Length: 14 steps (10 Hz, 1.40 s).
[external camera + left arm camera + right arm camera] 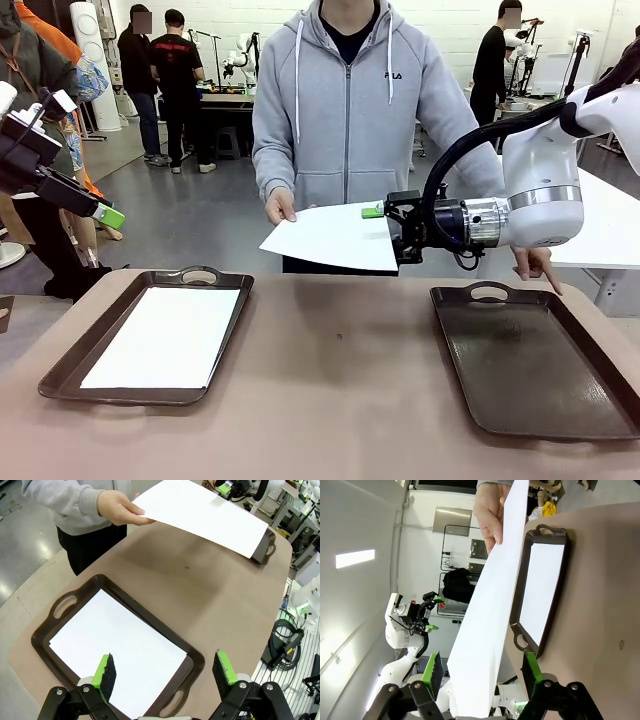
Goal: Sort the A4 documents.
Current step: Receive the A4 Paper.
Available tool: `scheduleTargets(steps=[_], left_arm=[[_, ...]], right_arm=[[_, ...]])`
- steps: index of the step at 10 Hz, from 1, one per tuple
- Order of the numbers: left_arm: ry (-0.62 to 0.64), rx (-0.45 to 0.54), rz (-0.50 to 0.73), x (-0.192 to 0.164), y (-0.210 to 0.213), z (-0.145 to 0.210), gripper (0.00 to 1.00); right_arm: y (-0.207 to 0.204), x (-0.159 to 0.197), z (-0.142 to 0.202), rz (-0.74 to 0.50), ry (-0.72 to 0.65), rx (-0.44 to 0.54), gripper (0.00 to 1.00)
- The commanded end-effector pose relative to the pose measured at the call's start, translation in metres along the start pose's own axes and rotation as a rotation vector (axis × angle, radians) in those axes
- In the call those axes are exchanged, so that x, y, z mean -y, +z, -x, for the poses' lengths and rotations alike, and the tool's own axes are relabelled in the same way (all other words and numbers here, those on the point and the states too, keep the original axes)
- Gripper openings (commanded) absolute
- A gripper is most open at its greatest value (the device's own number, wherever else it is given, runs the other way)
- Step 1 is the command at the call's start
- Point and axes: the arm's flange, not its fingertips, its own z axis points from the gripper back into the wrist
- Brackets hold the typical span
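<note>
Two sheets, front view: one A4 sheet [165,335] lies flat in the left brown tray [70,365]; a second sheet [330,237] is held in the air over the far table edge by the person's hand [281,207].
Right gripper, front view: the right gripper [385,232] sits at the held sheet's right edge, one green pad [372,211] above the paper; the lower finger is hidden behind the sheet, so contact cannot be told.
Right tray, front view: the right brown tray [530,370] is cut off at the picture's right edge; the person's other hand [535,264] points down just behind it.
Left gripper, front view: the left gripper [95,210] hangs at the left edge, well apart from the paper, the arm behind it cut off.
Left wrist view: the left gripper's [165,672] jaws stand wide apart above the near end of the tray [60,607], gripping nothing; the tray's sheet [115,650] lies below; the held sheet [200,515] hides most of the far tray [267,547].
Right wrist view: the held sheet [490,615] runs edge-on between the right gripper's [482,672] pads; the jaws are partly apart, with a gap showing beside the right pad [530,667], and whether they pinch the paper cannot be told. The hand [490,517] grips the far end, and the left tray [520,595] with its sheet [542,590] lies beyond.
</note>
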Motion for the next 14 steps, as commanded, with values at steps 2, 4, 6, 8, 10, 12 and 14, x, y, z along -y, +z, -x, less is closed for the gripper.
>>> scheduleTargets(steps=[2, 4, 6, 8, 10, 12, 14], left_arm=[[-0.007, -0.008, -0.008, 0.0005, -0.0006, 0.0009, 1.0], [-0.007, -0.008, -0.008, 0.0005, -0.0006, 0.0009, 1.0], [-0.007, -0.008, -0.008, 0.0005, -0.0006, 0.0009, 1.0], [-0.007, -0.008, -0.008, 0.0005, -0.0006, 0.0009, 1.0], [-0.007, -0.008, -0.008, 0.0005, -0.0006, 0.0009, 1.0], [-0.007, -0.008, -0.008, 0.0005, -0.0006, 0.0009, 1.0], [-0.007, -0.008, -0.008, 0.0005, -0.0006, 0.0009, 1.0]], right_arm=[[0.0006, 0.0028, -0.0036, -0.012, -0.012, -0.012, 0.54], [0.0019, 0.002, -0.0042, -0.006, -0.012, -0.017, 0.36], [0.0039, 0.0016, -0.0048, -0.011, -0.013, -0.016, 0.17], [0.0047, 0.0012, -0.0055, -0.016, -0.012, -0.02, 0.0], [0.0049, 0.0008, -0.005, -0.017, -0.013, -0.021, 0.0], [0.0057, 0.0017, -0.0054, -0.012, -0.015, -0.02, 0.0], [0.0061, 0.0017, -0.0043, -0.012, -0.014, -0.029, 0.0]])
